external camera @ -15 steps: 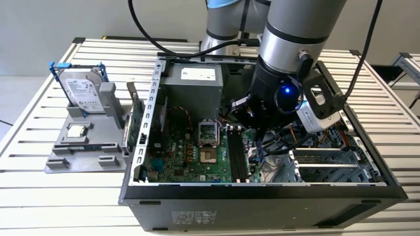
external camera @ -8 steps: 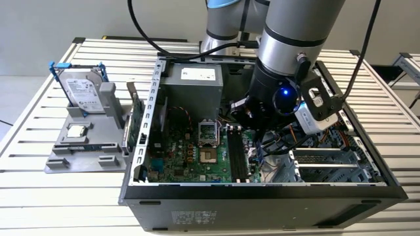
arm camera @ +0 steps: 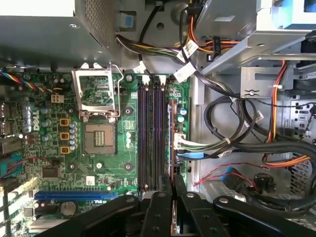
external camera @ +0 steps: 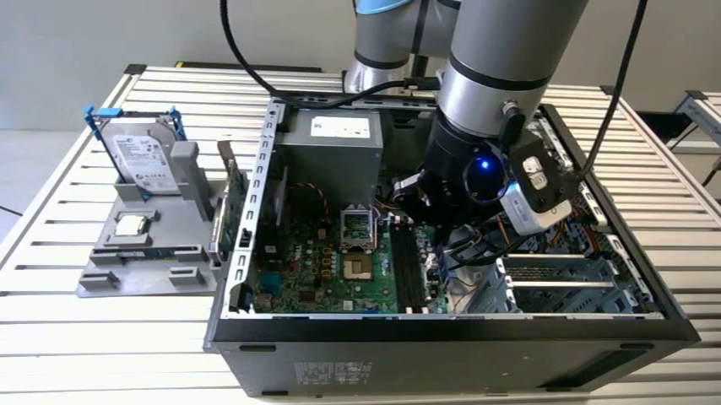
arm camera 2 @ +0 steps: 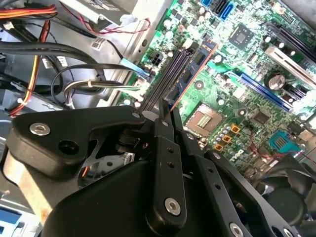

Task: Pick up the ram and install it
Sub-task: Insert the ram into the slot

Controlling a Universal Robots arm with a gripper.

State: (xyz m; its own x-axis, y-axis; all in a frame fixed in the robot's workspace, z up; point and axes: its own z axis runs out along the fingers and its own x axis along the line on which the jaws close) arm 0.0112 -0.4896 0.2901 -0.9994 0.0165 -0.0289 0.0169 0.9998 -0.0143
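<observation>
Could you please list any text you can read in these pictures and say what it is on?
No text can be read.
Hard drive label: print too small.
Power supply sticker: too small.
Case sticker: too small.
Cable tags: blurred.
Ram held in the gripper: no readable print.

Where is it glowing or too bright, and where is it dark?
Exterior view: a blue light glows on the arm's wrist. First wrist view: a pale blue part is washed out. Second wrist view: the gripper, holding the ram, looks dark against the bright motherboard.
</observation>
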